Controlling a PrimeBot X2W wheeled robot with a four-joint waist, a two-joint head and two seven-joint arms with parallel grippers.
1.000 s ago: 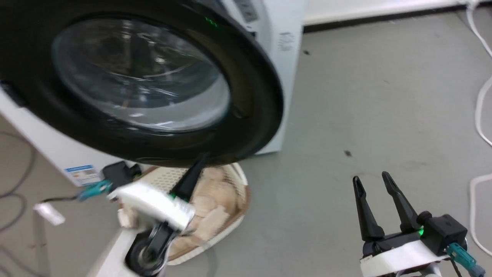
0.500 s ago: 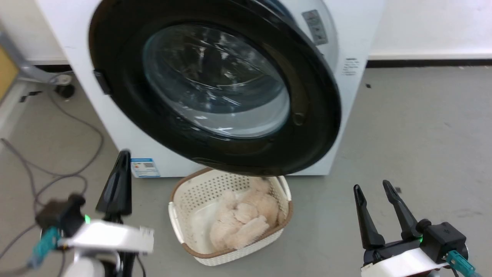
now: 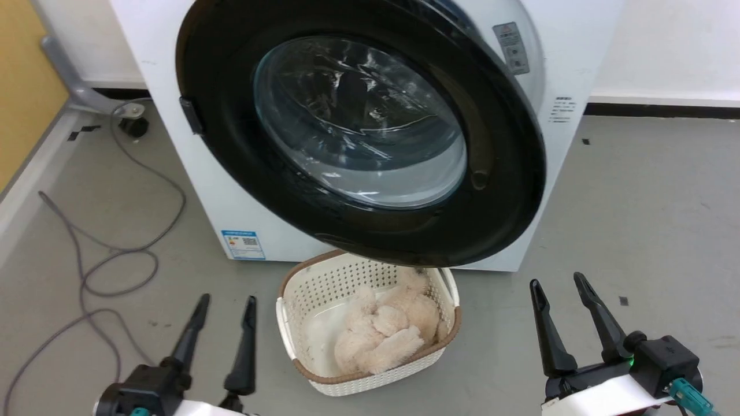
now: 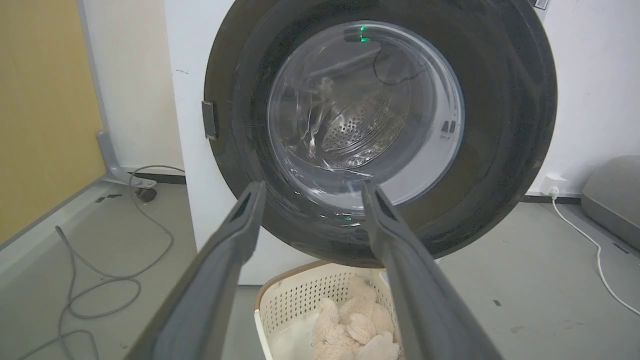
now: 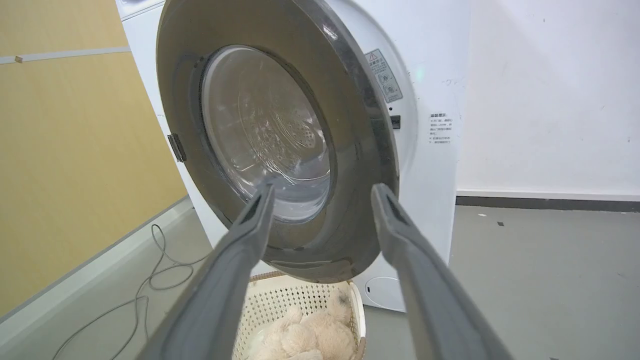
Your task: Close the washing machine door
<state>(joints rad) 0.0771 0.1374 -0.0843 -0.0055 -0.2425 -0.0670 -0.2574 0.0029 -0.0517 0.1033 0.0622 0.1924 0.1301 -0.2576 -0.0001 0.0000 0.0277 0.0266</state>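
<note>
While white washing machine [image 3: 578, 34] stood on grey floor [image 3: 636, 202], washing machine door [image 3: 503, 190] hung ajar, latch edge off front, steel drum visible through glass. Cream basket [image 3: 370, 384] sat below door's lower rim, fluffy beige bundle [image 3: 387, 335] inside. Left gripper [image 3: 226, 299] was low beside basket, jaws parted wide, holding nothing. Right gripper [image 3: 556, 280] was on basket's other side, clear of door, jaws likewise apart, empty.

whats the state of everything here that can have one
washing machine door: ajar, free edge standing off the washing machine
left gripper: open, holding nothing
right gripper: open, holding nothing
basket: upright on the floor, holding cream fluffy fabric
</note>
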